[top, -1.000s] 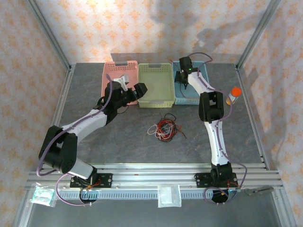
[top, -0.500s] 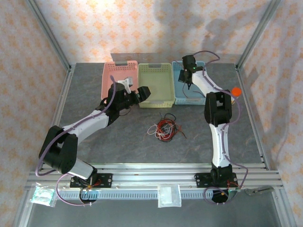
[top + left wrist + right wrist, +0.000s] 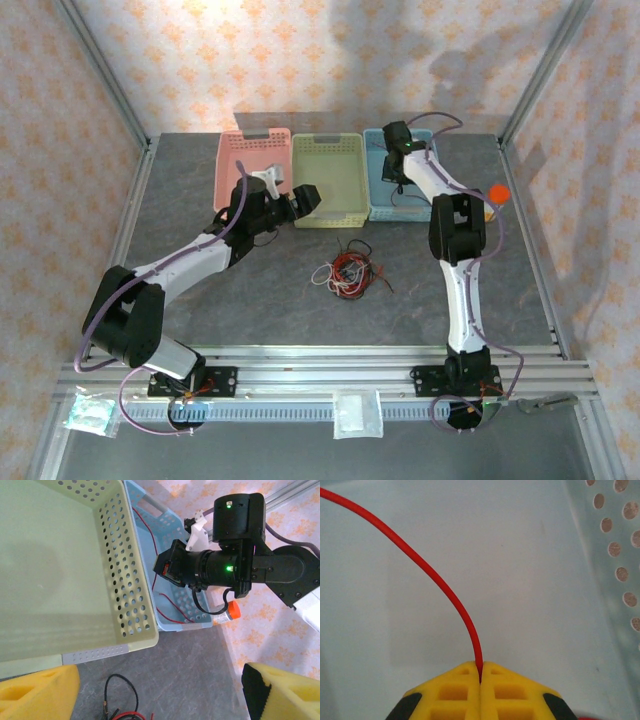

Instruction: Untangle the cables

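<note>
The cables (image 3: pixel 345 272) lie as a small red, black and white tangle on the grey table in front of the baskets. A black loop (image 3: pixel 119 689) of it shows below my left gripper (image 3: pixel 160 687), which hangs open by the green basket's front edge (image 3: pixel 303 197) with nothing between its yellow fingers (image 3: pixel 37 690). My right gripper (image 3: pixel 480 674) is shut on a red cable (image 3: pixel 437 577) and reaches down into the blue basket (image 3: pixel 393 178). More of that red cable (image 3: pixel 167 611) runs along the blue basket's floor.
Three baskets stand in a row at the back: pink (image 3: pixel 232 165), green (image 3: pixel 330 213) and blue (image 3: pixel 382 212). An orange-capped bottle (image 3: pixel 495 198) stands right of the blue basket, by the right arm's elbow. Aluminium frame posts edge the table.
The right arm's elbow has swung right and its wrist has shifted slightly over the blue basket, still pinching the red cable. The left arm has edged a little right. The tangle has not moved.
</note>
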Action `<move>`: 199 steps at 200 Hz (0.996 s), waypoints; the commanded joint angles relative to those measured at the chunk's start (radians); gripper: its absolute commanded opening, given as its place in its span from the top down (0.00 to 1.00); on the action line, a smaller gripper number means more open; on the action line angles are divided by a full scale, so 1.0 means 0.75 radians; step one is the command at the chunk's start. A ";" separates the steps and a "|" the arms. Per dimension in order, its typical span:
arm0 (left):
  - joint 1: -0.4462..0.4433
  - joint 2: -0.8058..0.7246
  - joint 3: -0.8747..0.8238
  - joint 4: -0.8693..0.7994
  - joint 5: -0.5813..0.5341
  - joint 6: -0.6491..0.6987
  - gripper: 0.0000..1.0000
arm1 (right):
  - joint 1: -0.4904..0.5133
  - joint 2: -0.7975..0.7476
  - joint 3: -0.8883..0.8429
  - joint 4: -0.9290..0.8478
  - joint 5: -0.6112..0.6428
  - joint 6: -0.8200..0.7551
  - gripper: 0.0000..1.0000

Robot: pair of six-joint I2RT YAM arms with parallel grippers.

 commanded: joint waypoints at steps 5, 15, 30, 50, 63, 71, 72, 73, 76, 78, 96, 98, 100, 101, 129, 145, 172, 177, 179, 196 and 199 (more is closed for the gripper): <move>-0.030 0.024 0.041 -0.101 -0.061 0.073 0.14 | -0.010 0.042 0.068 -0.090 0.067 -0.003 0.84; -0.042 0.027 0.051 -0.127 -0.074 0.086 0.14 | -0.010 0.052 0.094 -0.102 0.065 -0.006 0.76; -0.059 0.028 0.065 -0.158 -0.096 0.109 0.14 | -0.010 0.050 0.115 -0.099 0.057 -0.017 0.65; -0.085 0.036 0.098 -0.226 -0.144 0.154 0.13 | -0.010 0.012 0.119 -0.071 0.036 -0.032 0.58; -0.108 0.041 0.124 -0.273 -0.182 0.186 0.13 | -0.010 -0.032 0.102 -0.033 -0.002 -0.048 0.53; -0.121 0.047 0.141 -0.306 -0.208 0.205 0.12 | -0.010 -0.066 0.086 -0.008 -0.023 -0.053 0.52; -0.123 0.047 0.142 -0.310 -0.212 0.208 0.12 | -0.010 -0.070 0.083 -0.005 -0.025 -0.053 0.52; -0.125 0.048 0.145 -0.314 -0.216 0.211 0.12 | -0.010 -0.075 0.079 -0.002 -0.028 -0.054 0.52; -0.131 0.049 0.149 -0.324 -0.225 0.218 0.12 | -0.009 -0.090 0.069 0.009 -0.036 -0.056 0.52; -0.135 0.049 0.155 -0.332 -0.231 0.222 0.12 | -0.010 -0.100 0.061 0.018 -0.041 -0.056 0.52; -0.172 0.051 0.183 -0.400 -0.296 0.280 0.12 | -0.007 -0.220 -0.050 0.106 -0.106 -0.062 0.53; -0.179 0.050 0.185 -0.406 -0.302 0.284 0.12 | -0.006 -0.236 -0.067 0.117 -0.114 -0.062 0.53; -0.183 0.049 0.186 -0.412 -0.310 0.289 0.12 | -0.007 -0.252 -0.087 0.129 -0.119 -0.063 0.53; -0.185 0.049 0.186 -0.416 -0.314 0.291 0.12 | -0.007 -0.260 -0.096 0.135 -0.123 -0.062 0.53; -0.266 0.012 0.172 -0.481 -0.405 0.323 0.13 | 0.023 -0.507 -0.376 0.295 -0.169 -0.059 0.56; -0.300 -0.020 0.131 -0.495 -0.432 0.315 0.13 | 0.060 -0.630 -0.515 0.320 -0.167 -0.056 0.57; -0.366 -0.074 0.048 -0.502 -0.494 0.280 0.15 | 0.147 -0.857 -0.774 0.356 -0.147 -0.005 0.60; -0.380 -0.079 0.034 -0.502 -0.500 0.275 0.15 | 0.166 -0.897 -0.823 0.367 -0.143 0.007 0.61; -0.385 -0.081 0.028 -0.500 -0.503 0.272 0.15 | 0.175 -0.911 -0.842 0.369 -0.141 0.011 0.61; -0.427 -0.095 -0.026 -0.483 -0.520 0.249 0.16 | 0.249 -1.015 -0.977 0.380 -0.138 0.056 0.63; -0.434 -0.096 -0.037 -0.476 -0.520 0.249 0.16 | 0.262 -1.032 -0.998 0.381 -0.138 0.064 0.63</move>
